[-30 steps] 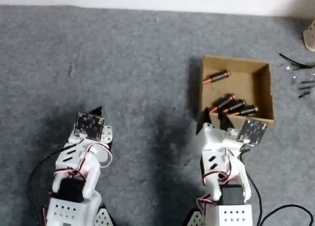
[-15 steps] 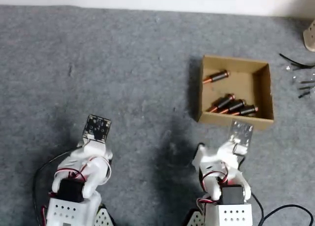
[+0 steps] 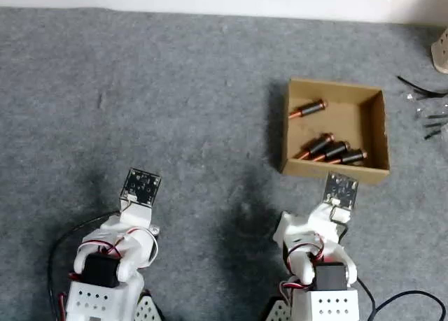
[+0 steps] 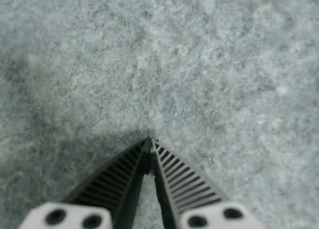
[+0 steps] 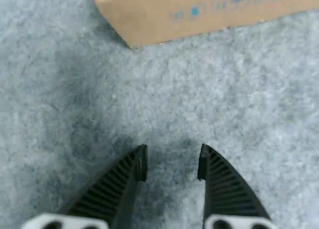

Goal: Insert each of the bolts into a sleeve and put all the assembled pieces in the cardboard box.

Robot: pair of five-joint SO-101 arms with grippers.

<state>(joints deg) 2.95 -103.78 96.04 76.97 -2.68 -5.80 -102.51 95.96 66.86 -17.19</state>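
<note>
The cardboard box [image 3: 371, 111] sits on the grey carpet right of centre, holding several assembled bolt-and-sleeve pieces [image 3: 329, 150], dark with copper ends. My right gripper [image 5: 172, 164] stands open with nothing between its fingers, just short of the box's near wall [image 5: 199, 12]. My left gripper [image 4: 150, 144] is shut with nothing in it, its tips together over bare carpet. In the high view both arms [image 3: 115, 251] [image 3: 315, 244] are folded back at the near edge of the table.
Grey carpet covers the table. A few thin dark parts [image 3: 428, 118] lie at the far right beyond the box. A pale object [image 3: 441, 50] pokes in at the right edge.
Both arms have drawn back toward their bases. The right gripper has pulled away from the box's near wall.
</note>
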